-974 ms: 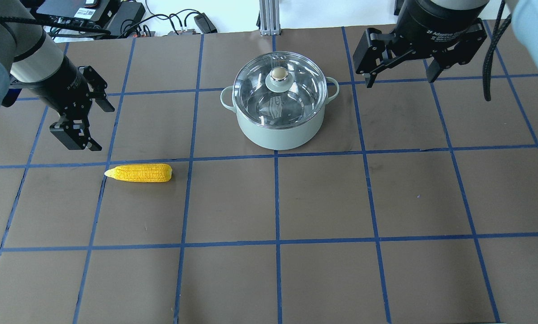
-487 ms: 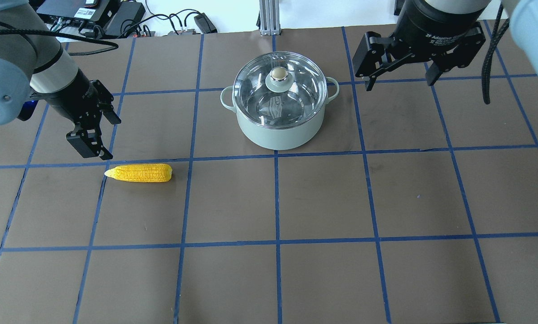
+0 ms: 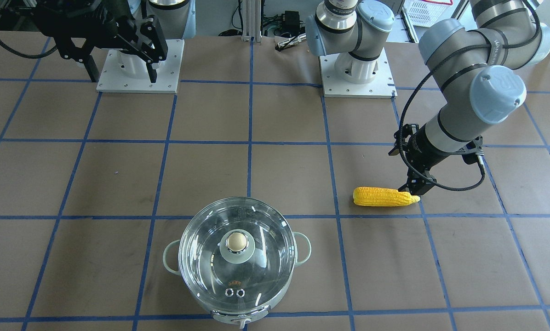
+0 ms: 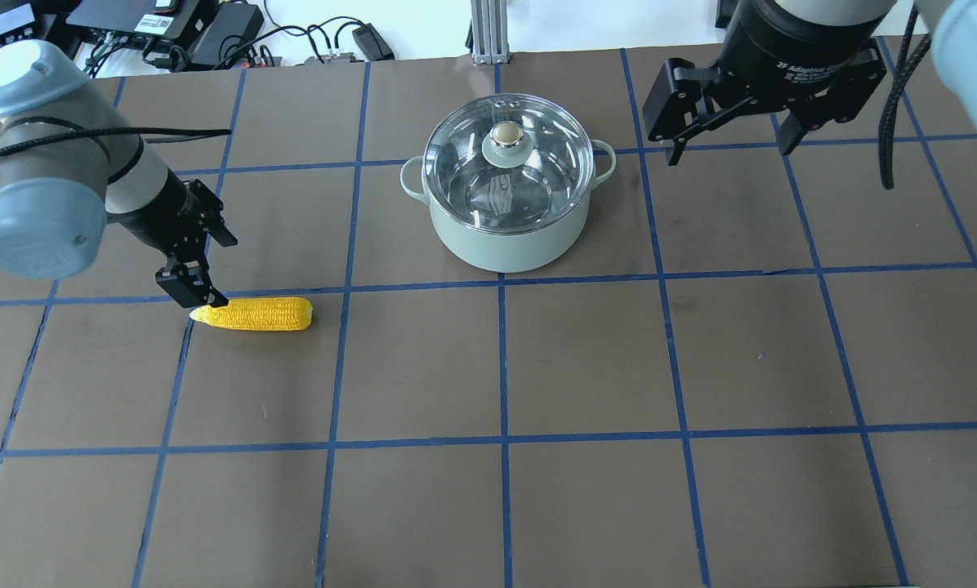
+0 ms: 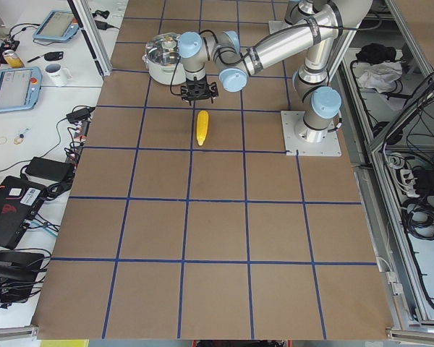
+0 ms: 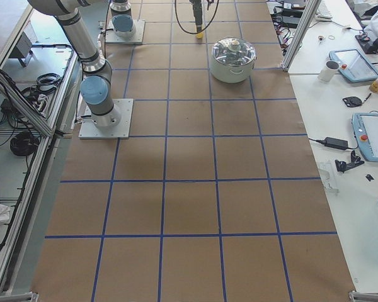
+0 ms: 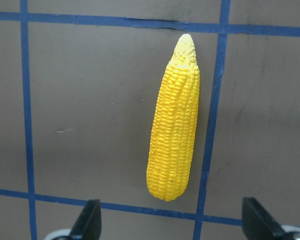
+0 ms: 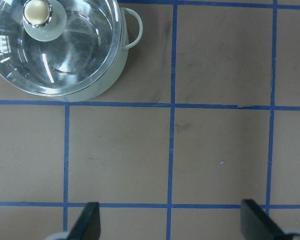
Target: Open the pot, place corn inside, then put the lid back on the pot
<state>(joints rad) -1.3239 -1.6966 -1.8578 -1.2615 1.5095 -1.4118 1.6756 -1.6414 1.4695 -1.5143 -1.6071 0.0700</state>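
Observation:
The corn (image 4: 253, 314) lies on the table at the left, pointed end to the left. It also shows in the front view (image 3: 383, 196) and the left wrist view (image 7: 174, 127). My left gripper (image 4: 215, 269) is open and empty, still well above the table near the corn's pointed end; it also shows in the front view (image 3: 415, 184). The mint-green pot (image 4: 505, 241) stands at the back centre. The glass lid (image 4: 537, 167) with its beige knob (image 4: 505, 135) sits shut on it. My right gripper (image 4: 729, 147) is open and empty, raised to the right of the pot, which also shows in the right wrist view (image 8: 117, 67).
The table (image 4: 586, 367) is brown paper with a grid of blue tape. Cables and power bricks (image 4: 170, 24) lie beyond the far edge. The arm bases (image 3: 355, 73) stand on white plates at the robot's side.
My left gripper has moved right and down toward the corn's pointed end. The right gripper has barely shifted. Pot, lid and corn have not moved.

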